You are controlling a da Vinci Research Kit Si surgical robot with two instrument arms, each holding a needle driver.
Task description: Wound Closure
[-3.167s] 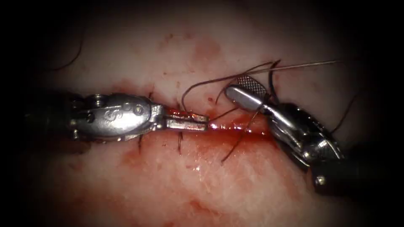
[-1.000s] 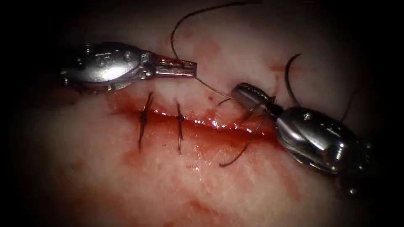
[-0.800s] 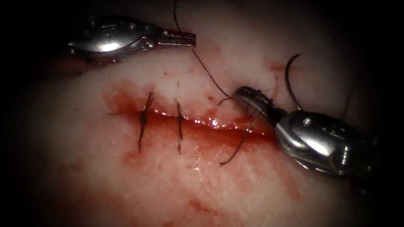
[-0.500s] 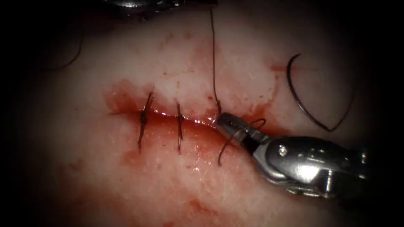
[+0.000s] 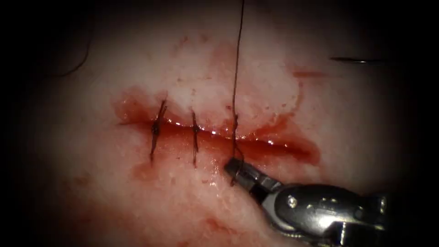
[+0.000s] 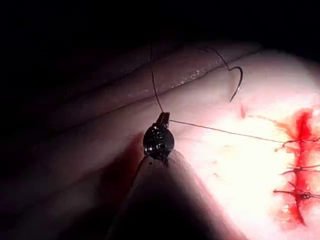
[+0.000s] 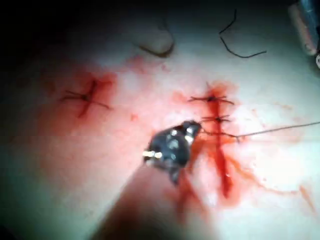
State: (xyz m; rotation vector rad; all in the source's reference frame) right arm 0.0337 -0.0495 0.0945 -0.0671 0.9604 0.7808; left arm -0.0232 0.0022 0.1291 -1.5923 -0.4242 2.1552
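The cut [image 5: 279, 147] runs across the tissue [image 5: 114, 201], with two tied stitches [image 5: 155, 130] at its left end. A third thread [image 5: 236, 68] crosses the cut to their right and runs taut straight up out of the endoscope view. My right tool [image 5: 233, 169] lies just below the cut, its jaws shut on the short end of this thread. In the left wrist view my left tool [image 6: 163, 119] is shut on the long taut thread [image 6: 225, 131], away from the cut. The needle [image 6: 237, 85] lies free on the tissue, held by neither tool; it lies above the cut's right end [image 5: 354, 60].
Red fluid wets the cut and the tissue around it. A loose thread piece [image 5: 77, 64] curls at the far left. The right wrist view shows a second stitched cut [image 7: 87, 95] and a cut end of thread [image 7: 240, 50] beyond my right tool [image 7: 192, 130].
My left tool rose out of the endoscope view, drawing its thread taut. My right tool swung down-left across the cut with the short end, and the loose loop drew down onto the cut.
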